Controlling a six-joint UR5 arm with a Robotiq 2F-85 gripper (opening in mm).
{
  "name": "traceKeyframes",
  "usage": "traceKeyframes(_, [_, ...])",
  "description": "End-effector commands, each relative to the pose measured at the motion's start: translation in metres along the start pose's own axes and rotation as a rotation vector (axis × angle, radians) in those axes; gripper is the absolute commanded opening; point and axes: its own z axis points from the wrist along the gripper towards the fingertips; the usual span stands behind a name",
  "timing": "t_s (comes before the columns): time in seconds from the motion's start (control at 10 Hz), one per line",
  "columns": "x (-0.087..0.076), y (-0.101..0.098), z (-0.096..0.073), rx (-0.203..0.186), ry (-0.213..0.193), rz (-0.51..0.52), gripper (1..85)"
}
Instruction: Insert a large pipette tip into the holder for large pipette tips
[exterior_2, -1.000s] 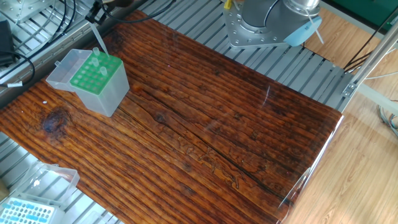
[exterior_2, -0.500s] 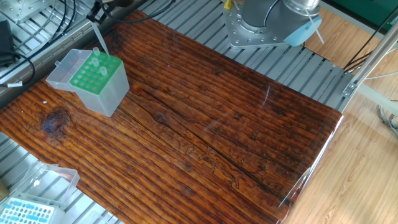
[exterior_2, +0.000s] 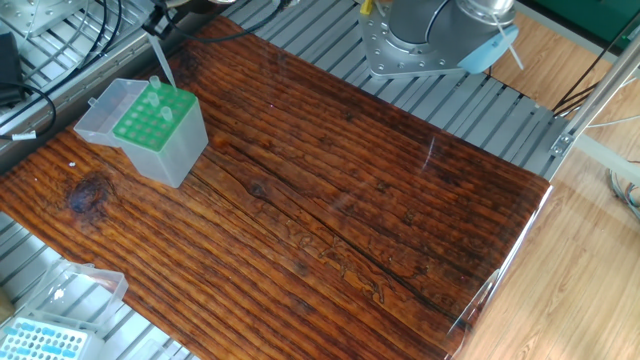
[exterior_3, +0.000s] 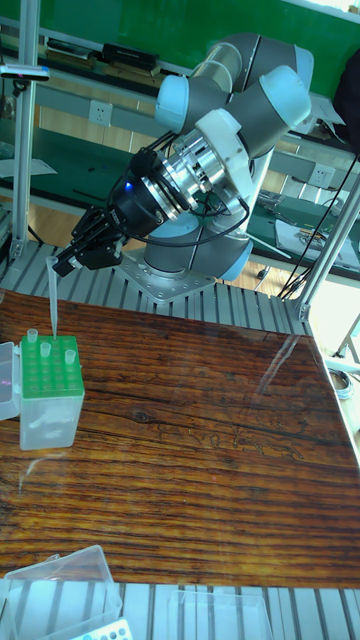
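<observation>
The holder for large pipette tips (exterior_2: 152, 122) (exterior_3: 48, 390), a translucent box with a green hole plate, stands at the table's far left, its clear lid (exterior_2: 103, 112) folded open beside it. A few tips stand in its holes. The gripper (exterior_3: 62, 263) (exterior_2: 155, 22) is shut on the large pipette tip (exterior_3: 52, 297) (exterior_2: 161, 63) at its wide end. The tip hangs nearly upright, with its fine point just above the back rows of the green plate; I cannot tell whether it has entered a hole.
A flatter box with a light blue grid top (exterior_2: 45, 341) and its clear lid (exterior_2: 78, 286) (exterior_3: 62, 588) sit off the wooden table's near left corner. Black cables (exterior_2: 40, 60) lie behind the holder. The arm's base (exterior_2: 420, 40) is bolted at the back.
The gripper and the held tip have shifted very slightly over the holder. Nothing else has moved.
</observation>
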Motion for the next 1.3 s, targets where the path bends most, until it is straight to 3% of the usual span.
traceKeyframes(0.0, [-0.0021,0.002,-0.0012,-0.008,-0.002,0.025,1.0])
traceKeyframes(1.2, [-0.0027,-0.0021,-0.001,-0.023,0.007,0.044,1.0])
